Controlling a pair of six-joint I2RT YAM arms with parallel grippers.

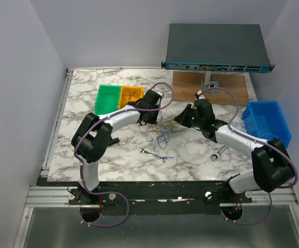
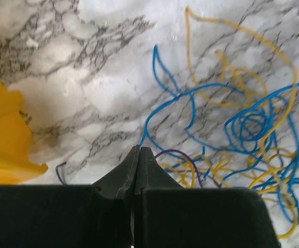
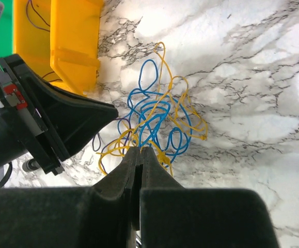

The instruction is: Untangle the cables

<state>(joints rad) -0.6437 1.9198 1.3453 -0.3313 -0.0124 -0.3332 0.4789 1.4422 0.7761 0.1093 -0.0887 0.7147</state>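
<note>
The marble table (image 1: 113,155) carries three bins: green (image 1: 107,98), yellow (image 1: 128,95) and blue (image 1: 267,121). One tangle of cables (image 1: 164,133) lies mid-table between the two grippers. The left gripper (image 2: 139,151) has its jaws together, a blue strand (image 2: 170,98) running up to its tip. The right gripper (image 3: 140,151) is likewise closed at the tangle's right side. I cannot tell whether either nips a wire. The wires look hair-light, limp and prone to snag, so a free end seems the best hold. They are too knotted to count.
</note>
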